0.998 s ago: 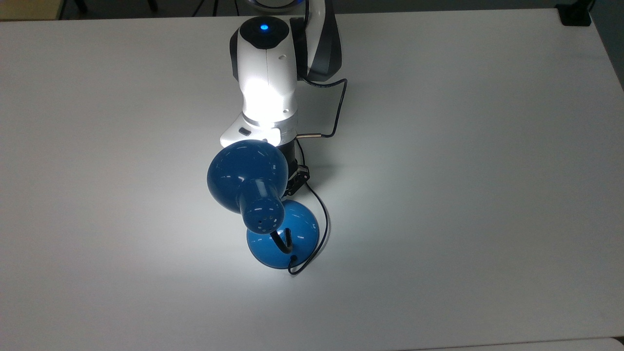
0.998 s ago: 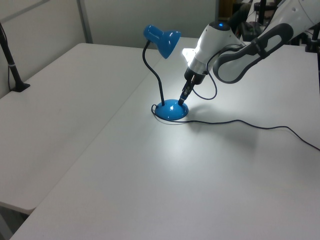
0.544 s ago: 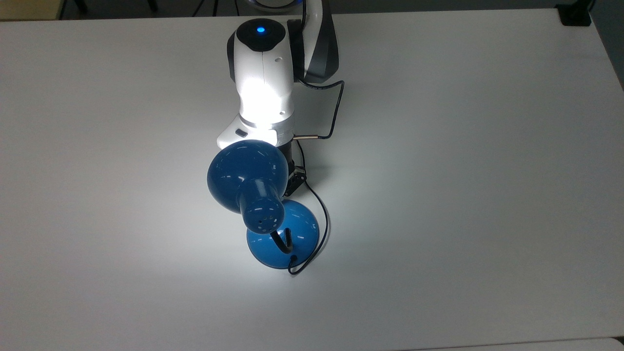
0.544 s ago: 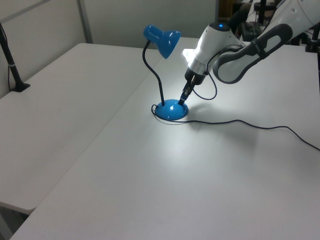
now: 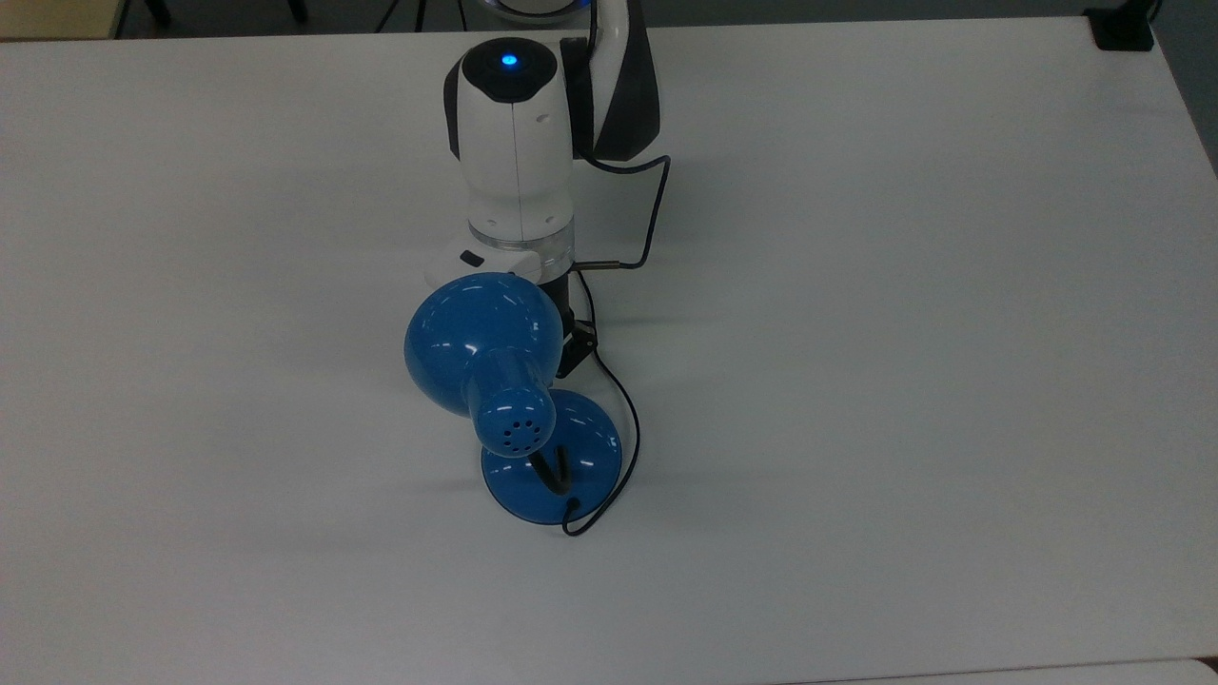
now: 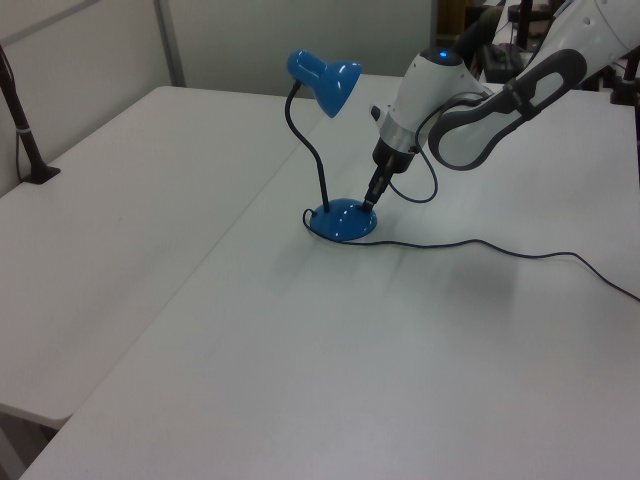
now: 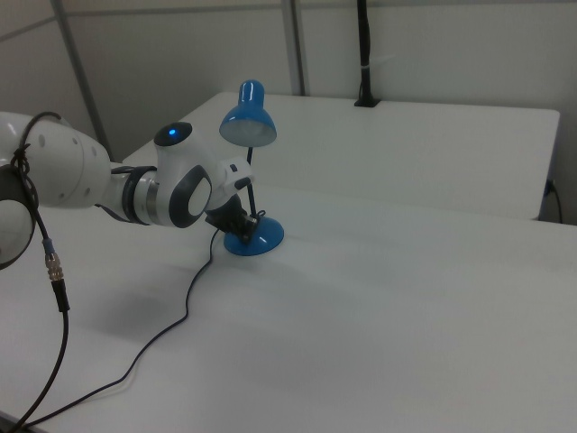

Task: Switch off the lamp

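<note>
Lamp (image 5: 495, 381): glossy blue desk unit standing upright on the white tabletop (image 5: 904, 333), near the tabletop's middle in the top view. No glow at the shade and no bright patch on the surface beneath it.
Shade (image 6: 325, 80): dome form, vent holes on its cap, tilted to face downward toward the arm side.
Gooseneck (image 6: 308, 150): black, rises from the base (image 6: 343, 220) and curves over to the shade.
Base: round, blue, flat on the tabletop.
Cord (image 6: 480, 245): thin, black, loops around the base edge and trails across the tabletop toward the left view's right.
Arm (image 5: 514, 143): white, blue indicator light on the wrist housing, angled down toward the base.
Jaws (image 6: 369, 202): black tip points at the base rim, on the left view's right side of the base; it looks touching or just beside the rim. Opening state: shut; nothing visibly gripped.
Background: dark clamped post (image 7: 364, 54) at the far tabletop edge in the right view.
</note>
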